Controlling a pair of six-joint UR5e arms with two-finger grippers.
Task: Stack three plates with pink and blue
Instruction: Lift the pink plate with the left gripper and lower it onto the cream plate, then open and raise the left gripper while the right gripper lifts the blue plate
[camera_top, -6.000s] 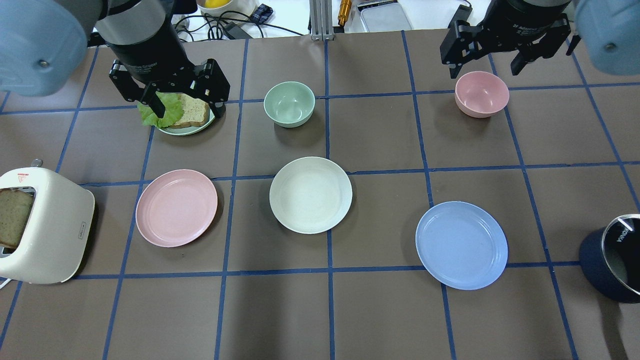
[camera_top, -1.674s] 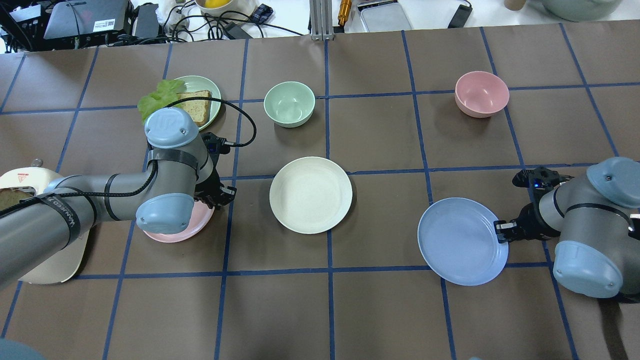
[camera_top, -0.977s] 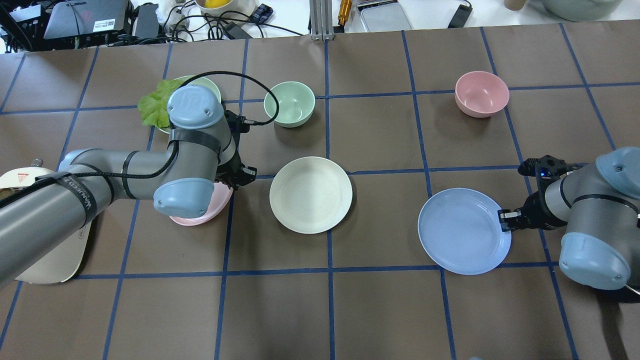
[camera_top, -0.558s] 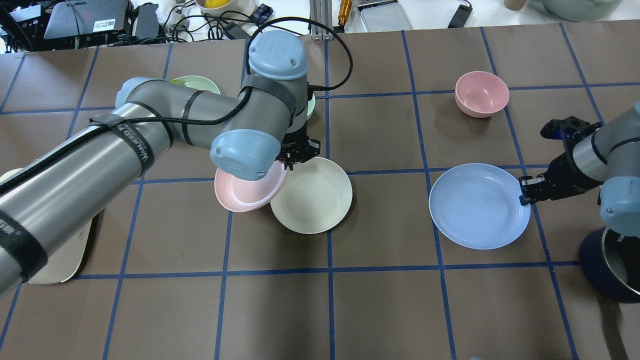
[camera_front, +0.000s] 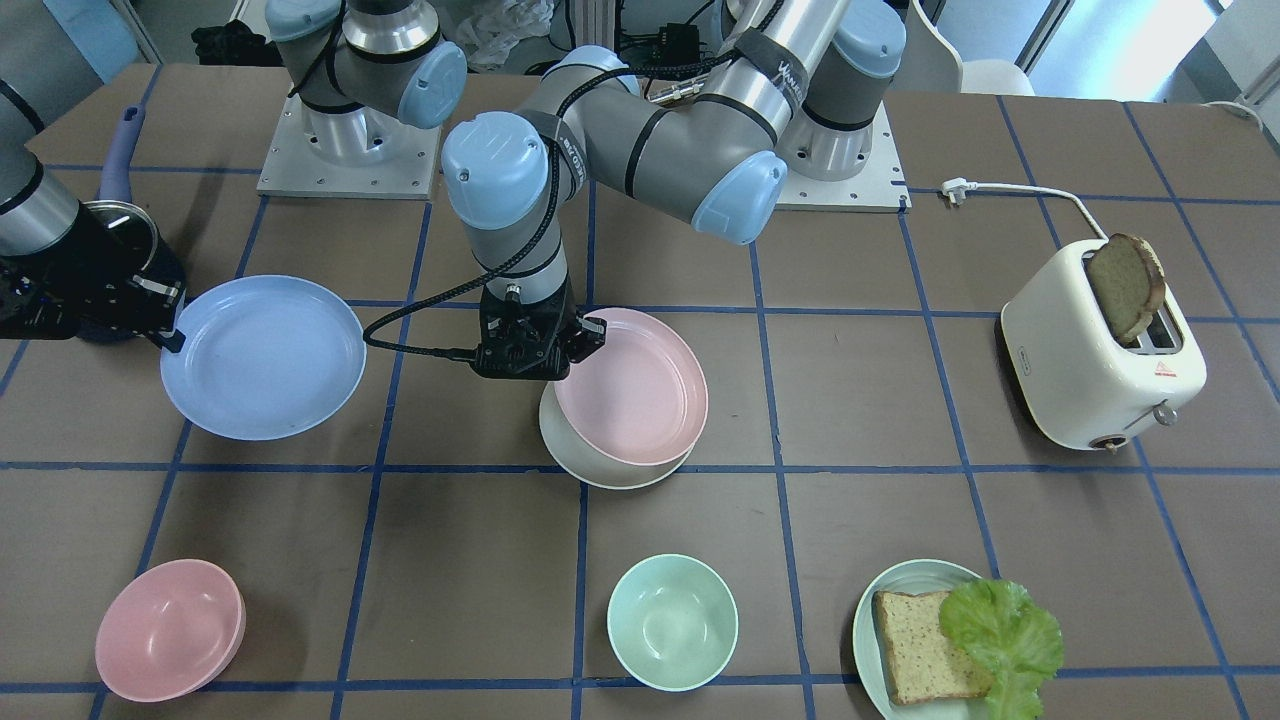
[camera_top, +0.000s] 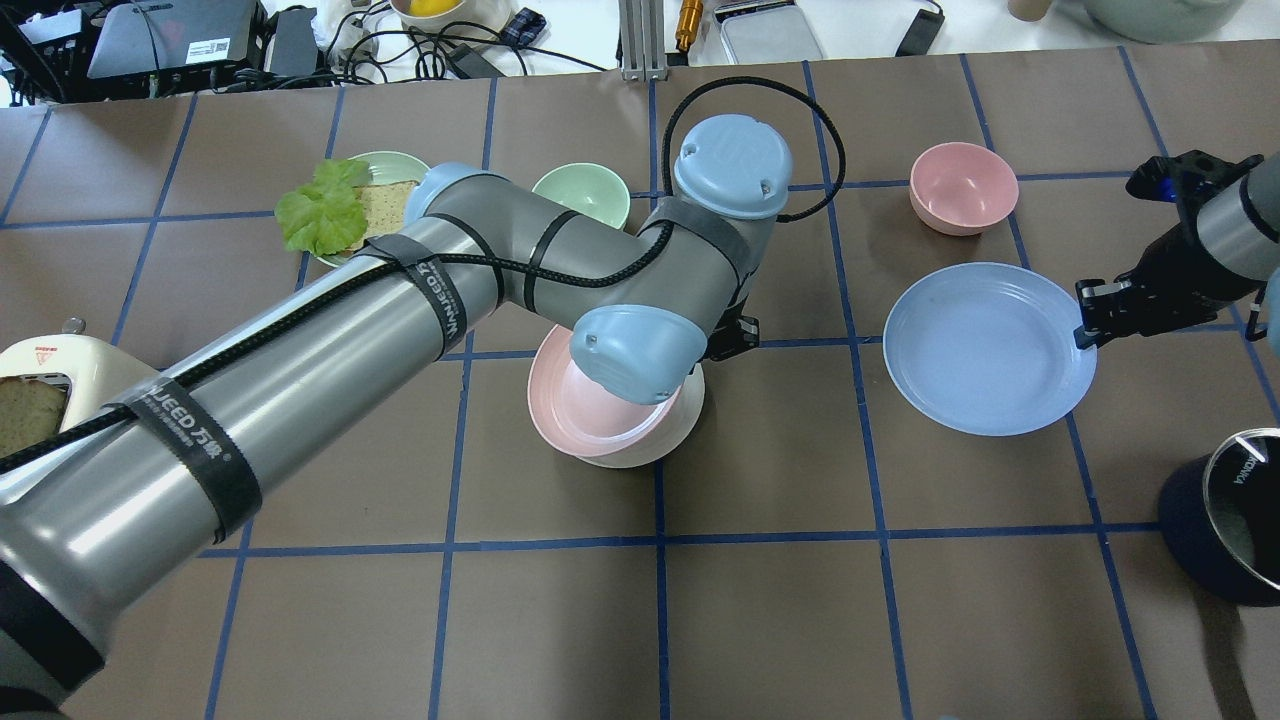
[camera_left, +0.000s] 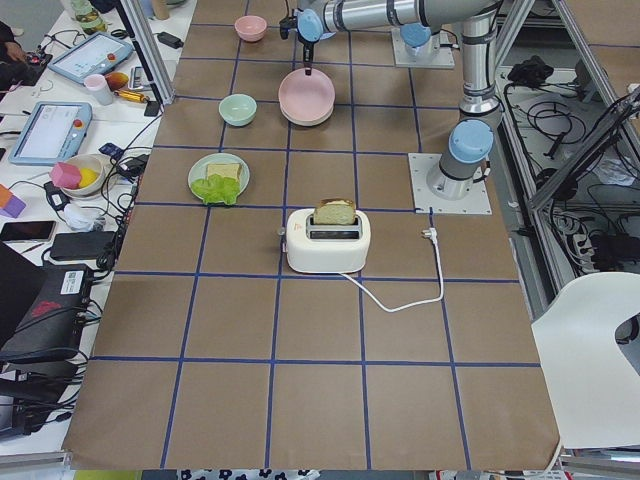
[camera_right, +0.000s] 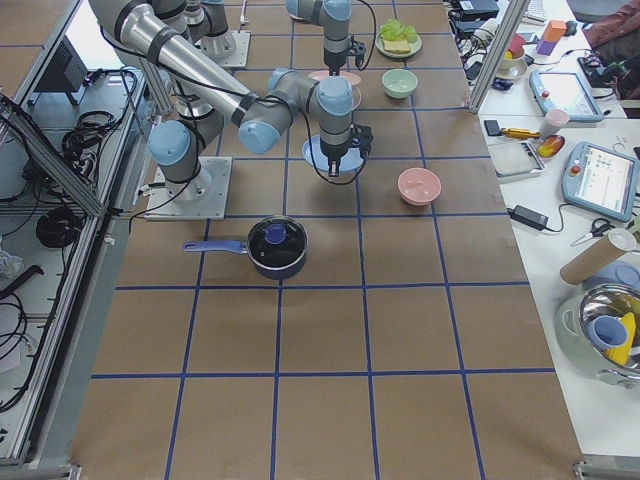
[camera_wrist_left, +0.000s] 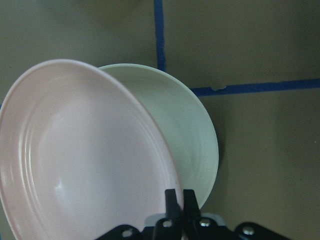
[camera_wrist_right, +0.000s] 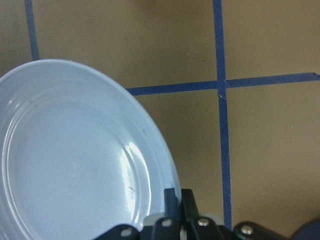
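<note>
My left gripper (camera_front: 577, 340) is shut on the rim of the pale pink plate (camera_front: 633, 388) and holds it tilted just above the cream-white plate (camera_front: 575, 455) at the table's middle. In the left wrist view the pink plate (camera_wrist_left: 75, 160) overlaps the cream plate (camera_wrist_left: 187, 135), with the gripper (camera_wrist_left: 178, 200) pinching the pink rim. My right gripper (camera_top: 1085, 320) is shut on the edge of the light blue plate (camera_top: 985, 350) and holds it off the table on the right. In the right wrist view the gripper (camera_wrist_right: 177, 200) clamps the blue plate (camera_wrist_right: 65, 160).
A pink bowl (camera_top: 962, 187) stands just beyond the blue plate. A mint bowl (camera_front: 672, 620) and a green plate with bread and lettuce (camera_front: 950, 640) stand at the far side. A toaster (camera_front: 1100, 350) is at the left end, and a dark pot (camera_top: 1230, 515) at the right.
My left arm has carried the pink plate rightward from its square to over the cream plate. My right arm has lifted the blue plate and moved it away, toward the pink bowl.
</note>
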